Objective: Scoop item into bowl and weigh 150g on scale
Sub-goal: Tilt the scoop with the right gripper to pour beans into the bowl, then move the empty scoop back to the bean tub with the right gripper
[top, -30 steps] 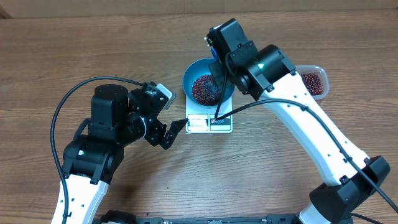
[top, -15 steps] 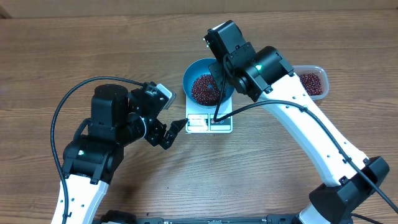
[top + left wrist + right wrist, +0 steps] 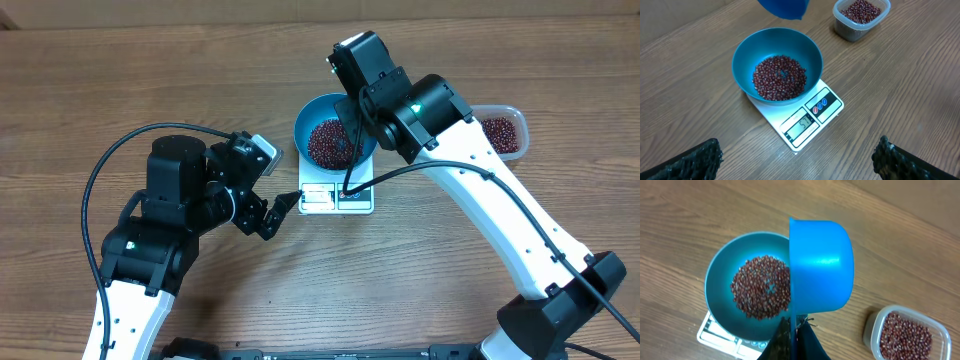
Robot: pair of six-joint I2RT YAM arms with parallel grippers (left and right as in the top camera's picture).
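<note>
The blue bowl [image 3: 777, 65] stands on the white scale [image 3: 805, 120] and holds a heap of dark red-brown beans [image 3: 779, 77]. From overhead the bowl [image 3: 312, 118] and scale [image 3: 337, 198] sit mid-table. My right gripper [image 3: 795, 325] is shut on the thin handle of a small blue scoop [image 3: 820, 265], which is tipped on its side over the bowl's right rim [image 3: 715, 270]. Only the scoop's outside shows. My left gripper [image 3: 797, 157] is open and high over the table to the left of the scale, with nothing between its fingers [image 3: 695, 159].
A clear plastic tub [image 3: 505, 130] with more beans stands to the right of the bowl, also seen in the right wrist view as the tub [image 3: 905, 332]. The right arm [image 3: 470, 190] reaches across above the scale's right side.
The right gripper and the scoop have shifted very slightly to the left over the bowl. The left arm has stayed put.
</note>
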